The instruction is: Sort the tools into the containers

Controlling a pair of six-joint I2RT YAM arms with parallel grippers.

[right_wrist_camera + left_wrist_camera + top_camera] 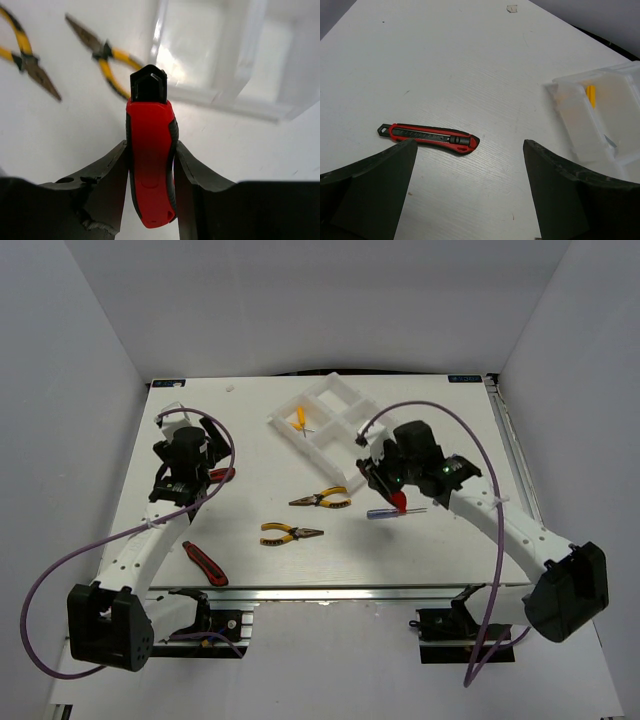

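Pinching red-and-black plastic utility knife [150, 175] mid-body w/ R gripper [150, 147]; likely light, stiff, slick, could pivot; white divided plastic tray [225, 102] at 1 o'clock.

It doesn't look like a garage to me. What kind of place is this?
Probably a robot lab test bench: plain white walls box in a white table, robot arms are bolted to its edge, and pliers lie near a sorting tray.

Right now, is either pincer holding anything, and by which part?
The right pincer grips a red-and-black utility knife by the sides of its red body; the left pincer is open and empty.
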